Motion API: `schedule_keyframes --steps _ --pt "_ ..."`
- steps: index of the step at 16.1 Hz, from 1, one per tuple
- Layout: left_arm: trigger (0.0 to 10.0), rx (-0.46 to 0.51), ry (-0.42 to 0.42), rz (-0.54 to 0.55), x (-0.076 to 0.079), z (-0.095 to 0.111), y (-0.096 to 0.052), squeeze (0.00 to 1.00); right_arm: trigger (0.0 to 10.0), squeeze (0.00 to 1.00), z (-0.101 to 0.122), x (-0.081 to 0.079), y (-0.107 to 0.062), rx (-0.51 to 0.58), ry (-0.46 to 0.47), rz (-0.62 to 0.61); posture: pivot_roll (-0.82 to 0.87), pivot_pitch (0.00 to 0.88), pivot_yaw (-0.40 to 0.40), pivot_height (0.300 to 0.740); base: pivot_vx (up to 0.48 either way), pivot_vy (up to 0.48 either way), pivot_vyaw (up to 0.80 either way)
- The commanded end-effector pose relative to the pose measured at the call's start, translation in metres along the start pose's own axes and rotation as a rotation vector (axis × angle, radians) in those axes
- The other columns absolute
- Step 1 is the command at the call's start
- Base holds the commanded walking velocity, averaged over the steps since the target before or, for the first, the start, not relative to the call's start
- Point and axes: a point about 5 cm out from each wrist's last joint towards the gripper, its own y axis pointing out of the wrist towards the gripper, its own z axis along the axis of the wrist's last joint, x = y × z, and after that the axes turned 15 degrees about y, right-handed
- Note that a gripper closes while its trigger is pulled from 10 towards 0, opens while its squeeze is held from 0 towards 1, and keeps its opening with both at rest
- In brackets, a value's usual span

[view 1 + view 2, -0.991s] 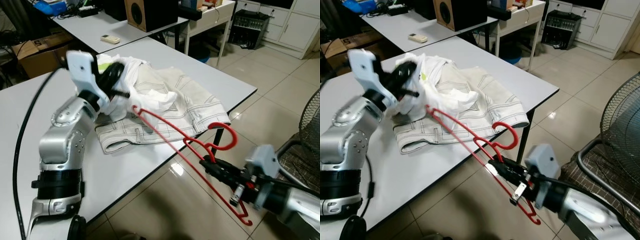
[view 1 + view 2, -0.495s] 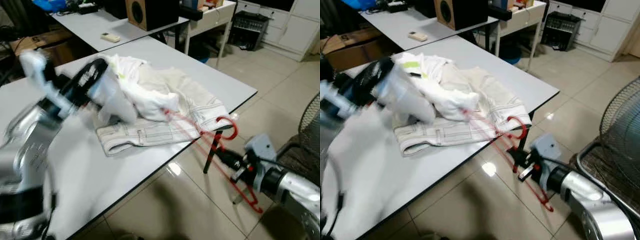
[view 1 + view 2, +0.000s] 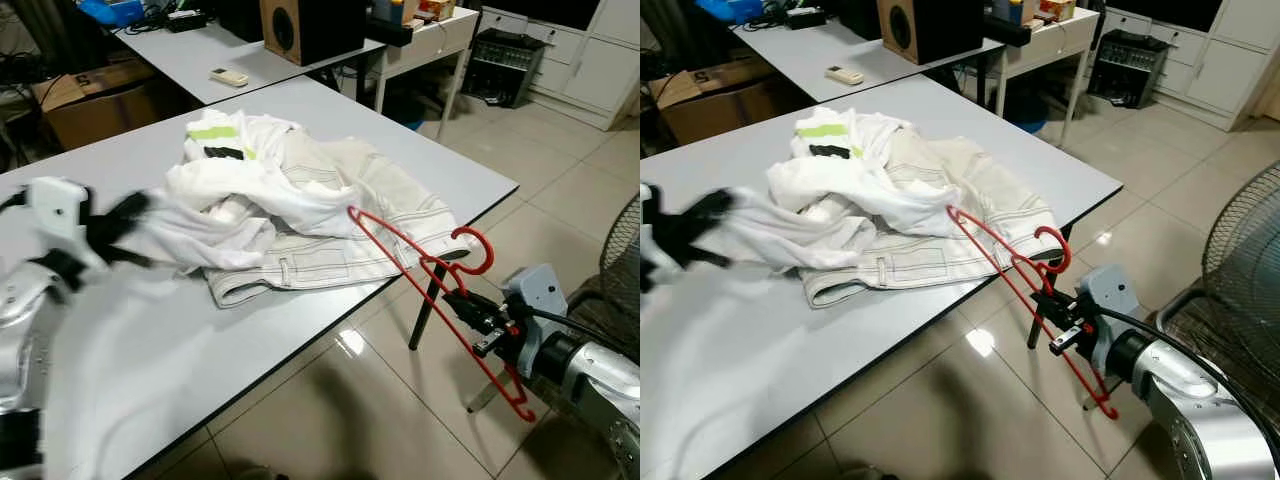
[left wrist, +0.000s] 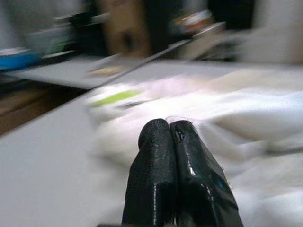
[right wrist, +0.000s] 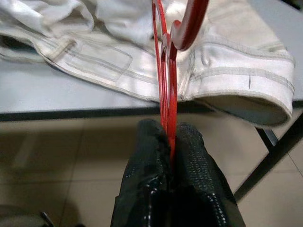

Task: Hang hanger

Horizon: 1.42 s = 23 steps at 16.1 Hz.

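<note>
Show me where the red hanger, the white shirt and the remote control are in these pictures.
red hanger [image 3: 478, 250]: left eye view, on its hook.
white shirt [image 3: 855, 190]: right eye view, on its crumpled middle.
remote control [image 3: 229, 76]: left eye view, on its body.

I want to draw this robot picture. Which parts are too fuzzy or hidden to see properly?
- Left pincer: motion-blurred in both eye views; what its fingers pinch is unclear.
- Small grey remote-shaped object on the far table: too small to identify.
- Thin red wire hanger: its middle is hidden inside the right pincer.
</note>
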Motion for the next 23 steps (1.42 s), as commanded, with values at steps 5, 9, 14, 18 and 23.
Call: schedule_keyframes --steps 5,9,14,18,23 --pt "2.5 -0.195 0.188 0.145 -0.028 -0.016 -0.007 0.00 10.0 0.00 0.017 -0.019 -0.001 0.111 -0.001 0.123 -0.06 0.000 0.067 0.740 0.000 0.000 0.00" --pt "10.0 -0.101 0.202 -0.376 0.026 -0.002 0.003 1.00 10.0 0.00 0.034 -0.019 -0.007 0.228 0.021 0.116 -0.08 0.000 0.080 0.740 0.000 0.000 0.00" --pt "10.0 0.095 -0.038 -0.444 0.049 0.048 0.054 1.00 10.0 0.00 0.031 0.012 -0.017 0.252 0.063 -0.160 -0.11 0.000 0.097 0.740 0.000 0.000 0.00" --pt "10.0 -0.105 0.011 -0.345 0.080 0.028 0.102 0.00 10.0 0.00 0.018 0.004 -0.018 0.202 0.072 -0.175 -0.15 0.000 0.120 0.740 0.000 0.000 0.00" --pt "10.0 -0.192 0.145 -0.226 0.098 0.024 0.130 0.00 10.0 0.00 0.009 -0.010 -0.012 0.179 0.089 -0.158 -0.17 0.000 0.134 0.740 0.000 0.000 0.00"
